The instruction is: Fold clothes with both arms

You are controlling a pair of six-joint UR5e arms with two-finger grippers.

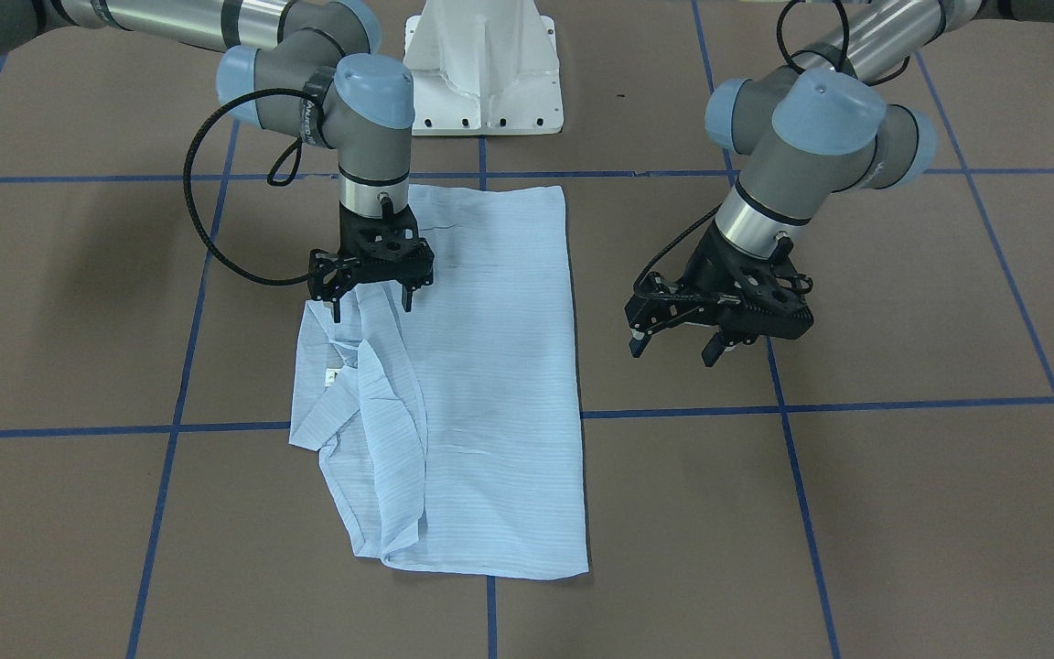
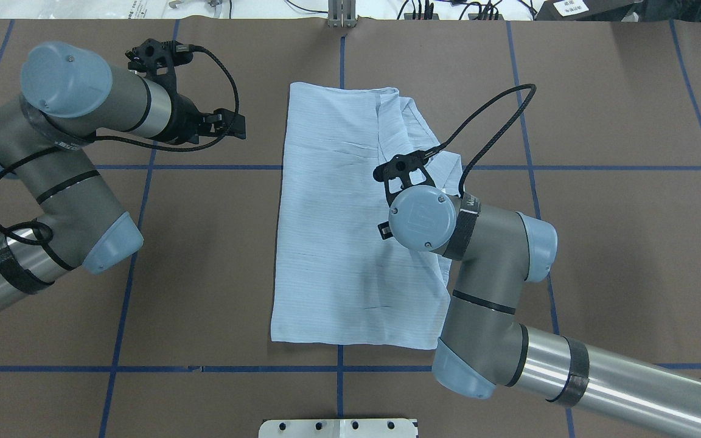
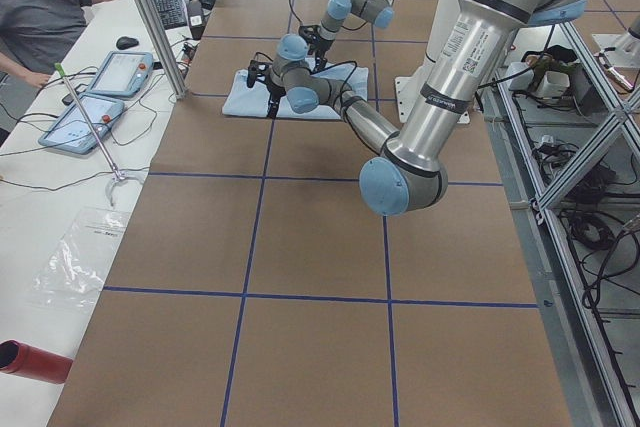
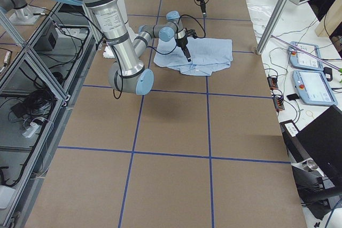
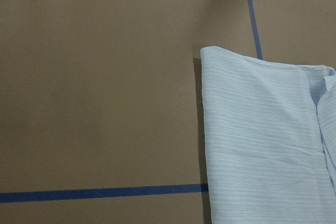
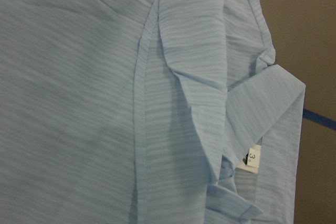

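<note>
The pale-blue striped shirt lies folded into a long rectangle on the brown table, and shows in the overhead view too. Its collar and neck label sit on the bunched side; the label shows in the right wrist view. My right gripper is open and empty, pointing down just above the shirt near the collar. In the overhead view its wrist hides the fingers. My left gripper is open and empty, above bare table beside the shirt's straight folded edge. It also shows in the overhead view.
Blue tape lines grid the table. The white pedestal base stands at the robot's edge. An operator and teach pendants are on the side bench. A red cylinder lies off the table's corner.
</note>
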